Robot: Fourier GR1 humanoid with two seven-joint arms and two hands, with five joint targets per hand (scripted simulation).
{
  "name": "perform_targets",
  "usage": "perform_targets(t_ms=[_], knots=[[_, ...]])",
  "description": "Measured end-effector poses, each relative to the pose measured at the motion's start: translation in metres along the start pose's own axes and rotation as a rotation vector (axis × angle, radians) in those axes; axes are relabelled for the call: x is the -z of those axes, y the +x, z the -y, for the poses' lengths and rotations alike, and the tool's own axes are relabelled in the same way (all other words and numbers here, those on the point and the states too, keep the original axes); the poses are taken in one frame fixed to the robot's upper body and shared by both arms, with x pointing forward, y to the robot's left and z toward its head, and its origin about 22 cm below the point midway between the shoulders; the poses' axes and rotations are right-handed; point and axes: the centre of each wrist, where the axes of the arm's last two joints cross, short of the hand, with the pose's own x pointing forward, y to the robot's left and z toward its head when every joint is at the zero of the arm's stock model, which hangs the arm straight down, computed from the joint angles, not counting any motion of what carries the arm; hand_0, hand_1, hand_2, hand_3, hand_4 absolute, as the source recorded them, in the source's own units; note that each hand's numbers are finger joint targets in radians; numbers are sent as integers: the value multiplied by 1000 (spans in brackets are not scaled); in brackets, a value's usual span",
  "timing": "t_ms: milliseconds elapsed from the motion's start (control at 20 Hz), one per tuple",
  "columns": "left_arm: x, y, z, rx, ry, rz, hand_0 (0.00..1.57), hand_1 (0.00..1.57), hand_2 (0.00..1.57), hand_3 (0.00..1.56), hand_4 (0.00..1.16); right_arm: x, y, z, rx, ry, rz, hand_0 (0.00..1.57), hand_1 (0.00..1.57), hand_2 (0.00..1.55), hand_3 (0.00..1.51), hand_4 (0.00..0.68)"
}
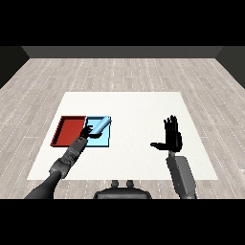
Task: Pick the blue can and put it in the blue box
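White table (143, 143) over grey plank flooring carries two trays at nine o'clock, where the left hand (87, 132) curls round the blue can (100, 125), tilted over the blue tray (103, 139) beside the red tray (71, 130), apparently for release, while the right hand (172, 139) waits open-fingered at three o'clock.

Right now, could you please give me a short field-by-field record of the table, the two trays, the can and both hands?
table: white table
red tray: flat red tray, left of the blue one
blue tray: flat light blue tray, beside the red tray
can: light blue can, tilted over the blue tray
left hand: black left hand, curled round the can
right hand: black right hand, open, fingers up, apart from the trays
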Motion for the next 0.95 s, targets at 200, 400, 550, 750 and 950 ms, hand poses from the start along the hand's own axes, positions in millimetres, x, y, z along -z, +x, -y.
perform_targets(t_ms=[200,400,550,750,950], knots=[[-2,-2,5,-36,58,19,0,0,0,0,0,-3,-1,-5,13,4,-2,0,0,0,0,0],[-5,-5,13,-145,209,88,0,0,0,0,0,1,0,-4,32,13,8,0,0,0,0,0],[-4,10,8,-228,303,241,0,0,0,0,0,3,0,-8,36,16,11,0,0,0,0,0],[-8,22,4,-323,292,503,0,0,0,0,0,2,4,-8,44,21,7,0,0,0,0,0],[-20,27,10,-430,234,733,0,0,0,0,0,1,7,-4,2,34,-10,0,0,0,0,0]])
